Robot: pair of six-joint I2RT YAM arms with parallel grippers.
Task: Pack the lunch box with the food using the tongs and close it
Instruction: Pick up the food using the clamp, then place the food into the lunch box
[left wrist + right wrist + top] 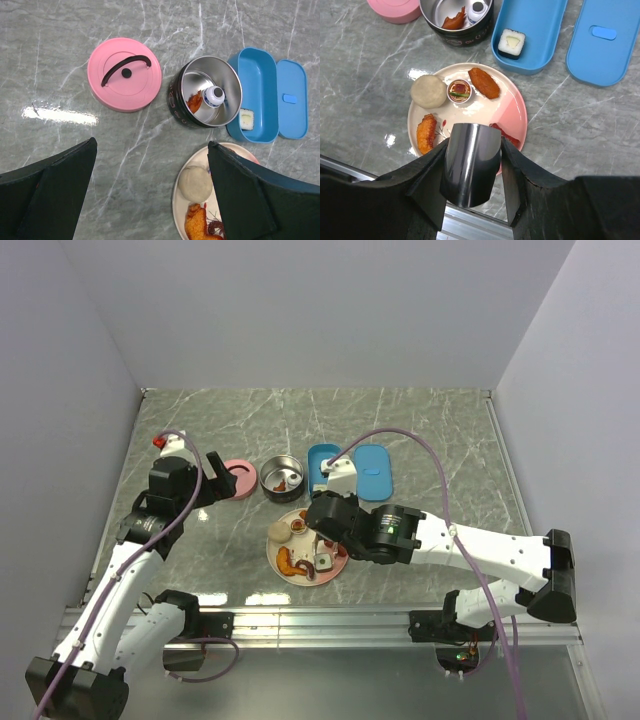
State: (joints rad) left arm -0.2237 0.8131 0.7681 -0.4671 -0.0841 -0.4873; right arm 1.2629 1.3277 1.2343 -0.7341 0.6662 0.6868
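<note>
Top cam: high behind near edge, angled toward far side. Wrist cams look down, close; share plate (518, 107), blue box (541, 31).

**Lunch box open, one piece in**

The blue lunch box (542, 22) lies open with its lid (602, 42) beside it and one white sushi square (512, 43) inside. A bun (429, 91), a shrimp (426, 134) and other pieces sit on the plate (517, 107). The right gripper (474, 142) clamps the silver tongs (470, 170).

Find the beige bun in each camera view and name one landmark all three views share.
Top external: bun at the plate's upper-left edge, near centre.
Left wrist: bun low, right of centre, on the plate.
Right wrist: bun left of centre, upper left of the plate.
Shared landmark: the steel bowl, beyond the plate in every view.
</note>
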